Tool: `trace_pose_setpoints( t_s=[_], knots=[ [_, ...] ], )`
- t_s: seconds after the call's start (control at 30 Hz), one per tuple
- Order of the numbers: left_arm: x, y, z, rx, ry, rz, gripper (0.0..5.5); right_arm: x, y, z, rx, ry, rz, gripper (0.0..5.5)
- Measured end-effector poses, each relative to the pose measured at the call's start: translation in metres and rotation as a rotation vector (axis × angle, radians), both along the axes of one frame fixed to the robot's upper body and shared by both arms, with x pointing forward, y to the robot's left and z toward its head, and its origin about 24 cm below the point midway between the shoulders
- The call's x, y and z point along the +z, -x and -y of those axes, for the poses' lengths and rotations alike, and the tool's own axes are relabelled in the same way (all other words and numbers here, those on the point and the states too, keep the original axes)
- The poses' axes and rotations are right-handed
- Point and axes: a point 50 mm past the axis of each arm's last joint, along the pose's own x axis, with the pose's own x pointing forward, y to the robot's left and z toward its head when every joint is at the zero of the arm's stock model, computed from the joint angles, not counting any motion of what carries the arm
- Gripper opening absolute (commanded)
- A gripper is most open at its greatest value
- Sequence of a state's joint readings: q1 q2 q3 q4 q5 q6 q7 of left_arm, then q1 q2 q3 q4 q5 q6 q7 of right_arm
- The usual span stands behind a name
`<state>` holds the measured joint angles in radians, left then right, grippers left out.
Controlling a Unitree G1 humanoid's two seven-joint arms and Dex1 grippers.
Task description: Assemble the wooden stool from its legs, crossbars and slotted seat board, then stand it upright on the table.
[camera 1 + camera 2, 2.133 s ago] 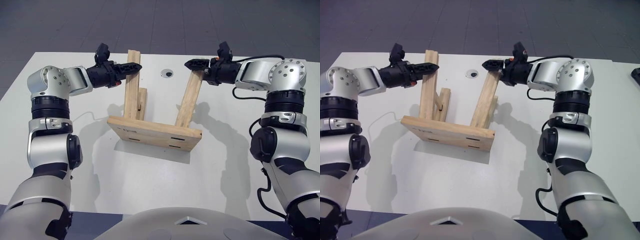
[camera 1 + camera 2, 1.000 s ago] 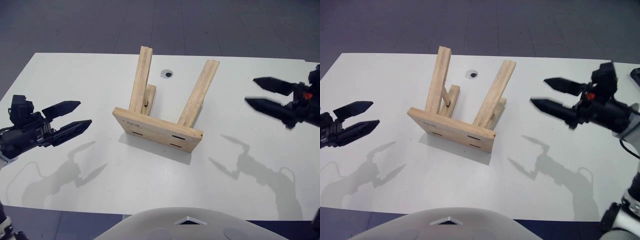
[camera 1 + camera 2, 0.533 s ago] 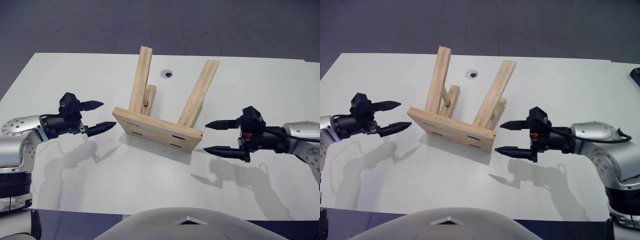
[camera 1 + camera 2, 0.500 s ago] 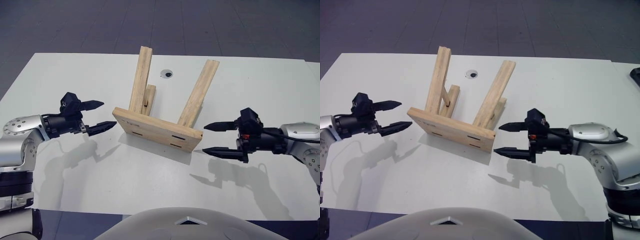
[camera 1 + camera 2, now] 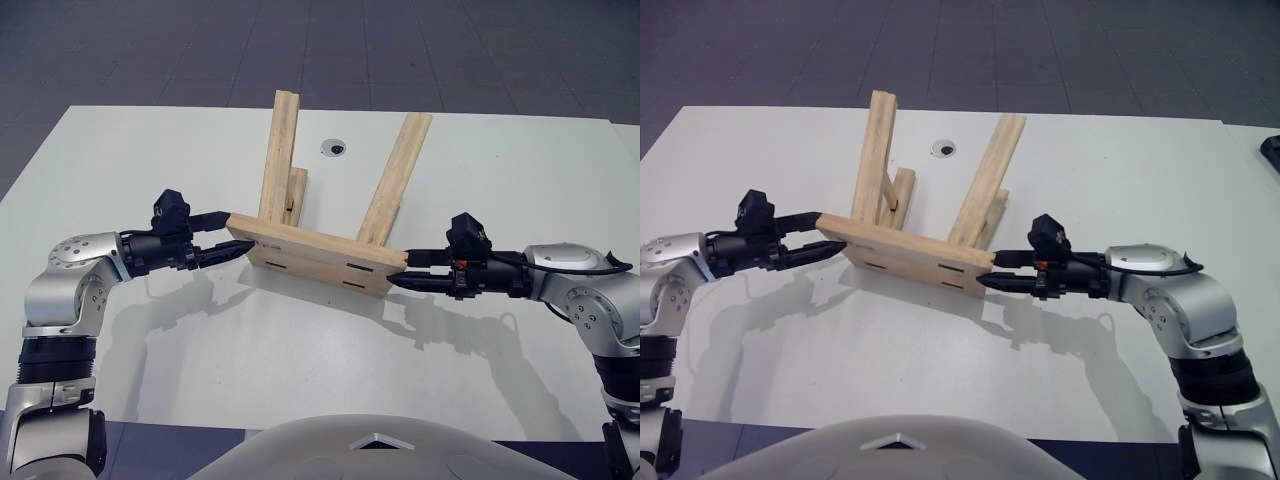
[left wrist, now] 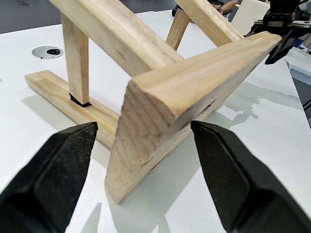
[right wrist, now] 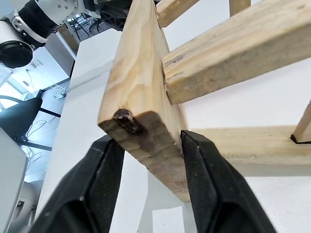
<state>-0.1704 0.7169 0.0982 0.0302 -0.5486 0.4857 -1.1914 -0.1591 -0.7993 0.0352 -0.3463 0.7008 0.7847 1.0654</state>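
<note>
Stool (image 5: 385,190) is lying tipped over on the table (image 5: 150,150). Right gripper (image 5: 398,271) is pinching one end of the seat board (image 5: 320,255); left gripper (image 5: 232,235) is straddling the other end, fingers spread apart.

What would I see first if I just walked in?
A wooden stool lies tipped on its side in the middle of the white table, its legs pointing away from the robot. The left gripper straddles one end of its seat, and the right gripper pinches the other.
</note>
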Motion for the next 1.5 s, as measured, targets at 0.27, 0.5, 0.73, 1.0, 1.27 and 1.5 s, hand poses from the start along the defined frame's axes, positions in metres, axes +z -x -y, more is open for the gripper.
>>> trace_pose_setpoints(
  t_s=[0.27, 0.5, 0.73, 1.0, 1.27, 1.5],
  knots=[
    [0.024, 0.007, -0.003, -0.032, 0.086, -0.043, 2.47, 0.026, -0.007, 0.004, -0.010, -0.060, -0.115, 1.72],
    [0.104, -0.013, 0.001, -0.024, 0.286, 0.036, 2.03, 0.077, -0.035, 0.010, -0.121, -0.312, -0.236, 1.60],
    [0.131, -0.060, 0.008, 0.157, 0.441, -0.086, 2.02, 0.086, -0.066, -0.002, -0.300, -0.503, -0.314, 1.60],
    [0.120, -0.097, 0.017, 0.328, 0.566, -0.318, 2.02, 0.088, -0.094, -0.025, -0.645, -0.732, -0.404, 1.60],
    [0.122, -0.132, 0.040, 0.523, 0.565, -0.491, 2.88, 0.096, -0.122, -0.037, -1.088, -0.822, -0.653, 2.33],
    [0.167, -0.148, 0.054, 0.554, 0.601, -0.363, 4.18, 0.108, -0.136, -0.040, -1.222, -0.888, -0.778, 3.55]
  ],
)
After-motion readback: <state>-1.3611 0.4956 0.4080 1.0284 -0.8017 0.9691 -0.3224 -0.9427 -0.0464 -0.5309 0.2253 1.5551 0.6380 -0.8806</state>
